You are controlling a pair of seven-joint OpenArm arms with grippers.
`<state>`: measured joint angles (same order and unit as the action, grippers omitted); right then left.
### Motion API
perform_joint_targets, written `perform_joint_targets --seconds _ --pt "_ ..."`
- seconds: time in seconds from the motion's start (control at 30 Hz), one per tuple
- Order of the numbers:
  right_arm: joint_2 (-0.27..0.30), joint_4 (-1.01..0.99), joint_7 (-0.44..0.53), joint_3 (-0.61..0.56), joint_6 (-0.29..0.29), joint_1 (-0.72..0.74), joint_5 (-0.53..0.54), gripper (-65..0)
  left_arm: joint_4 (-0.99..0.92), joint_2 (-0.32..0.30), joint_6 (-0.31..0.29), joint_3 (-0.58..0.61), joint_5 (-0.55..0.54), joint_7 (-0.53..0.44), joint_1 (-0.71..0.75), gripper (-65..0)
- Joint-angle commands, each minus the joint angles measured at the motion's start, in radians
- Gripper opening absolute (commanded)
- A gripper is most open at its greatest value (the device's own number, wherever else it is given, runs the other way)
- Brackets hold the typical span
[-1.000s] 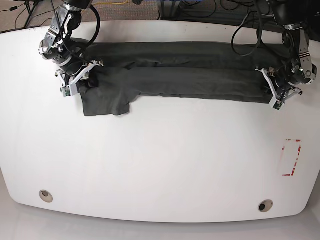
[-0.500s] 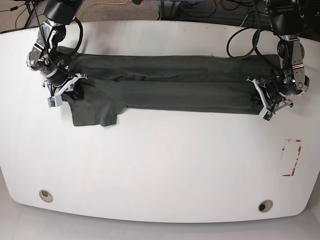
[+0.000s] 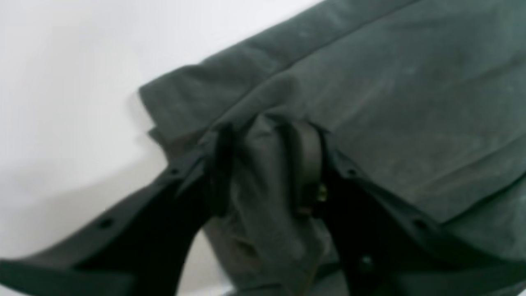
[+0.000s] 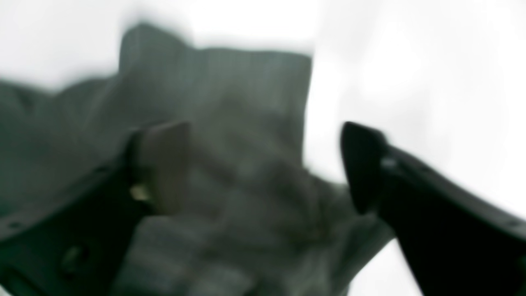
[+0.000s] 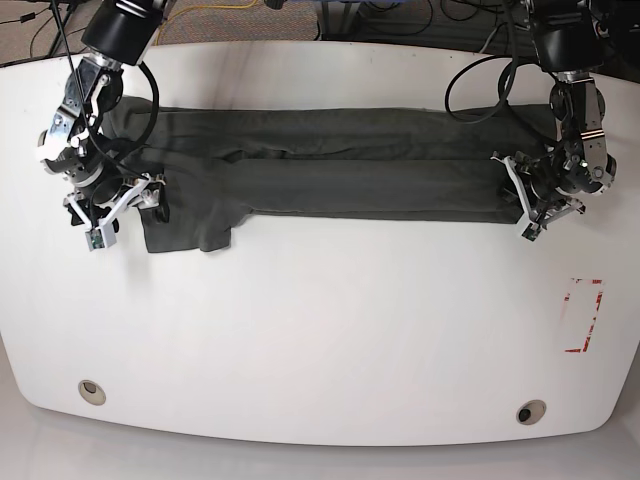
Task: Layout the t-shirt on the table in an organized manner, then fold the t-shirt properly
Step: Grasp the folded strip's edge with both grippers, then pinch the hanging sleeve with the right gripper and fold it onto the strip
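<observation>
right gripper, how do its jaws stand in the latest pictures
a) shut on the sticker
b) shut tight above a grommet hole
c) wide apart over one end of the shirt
c: in the right wrist view the right gripper has its two jaws spread far apart, with the dark cloth of the shirt showing between them.

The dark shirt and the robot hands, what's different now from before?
The right gripper opened, letting go of the shirt. Both arms and the shirt slid toward the base view's left. The table stayed put.
</observation>
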<state>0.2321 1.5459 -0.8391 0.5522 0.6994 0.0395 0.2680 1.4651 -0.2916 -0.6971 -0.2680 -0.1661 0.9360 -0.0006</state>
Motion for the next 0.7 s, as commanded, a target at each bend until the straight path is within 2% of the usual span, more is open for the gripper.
perform_joint_targets --seconds 0.0,0.13,0.3,0.4,0.67 --pt "0.023 -0.048 0.017 0.002 -0.001 0.05 0.01 -5.1 0.044 -0.004 -0.001 -0.029 0.015 0.028 -0.008 -40.8" --pt "0.063 -0.193 0.031 0.001 -0.001 0.124 0.01 -6.7 0.105 -0.002 -0.001 -0.035 0.015 0.054 -0.016 -40.7" --pt "0.1 -0.368 0.117 -0.001 -0.001 0.187 0.01 -7.3 0.181 0.001 -0.001 -0.037 0.013 0.102 -0.019 -40.7" --pt "0.105 -0.422 0.129 -0.008 -0.001 0.205 0.012 -7.3 0.199 0.001 -0.001 -0.037 0.013 0.105 -0.02 -40.7" --pt "0.089 -0.428 0.129 -0.126 -0.001 0.211 0.02 -7.3 0.24 0.025 -0.001 -0.037 0.015 0.105 -0.02 -40.7"
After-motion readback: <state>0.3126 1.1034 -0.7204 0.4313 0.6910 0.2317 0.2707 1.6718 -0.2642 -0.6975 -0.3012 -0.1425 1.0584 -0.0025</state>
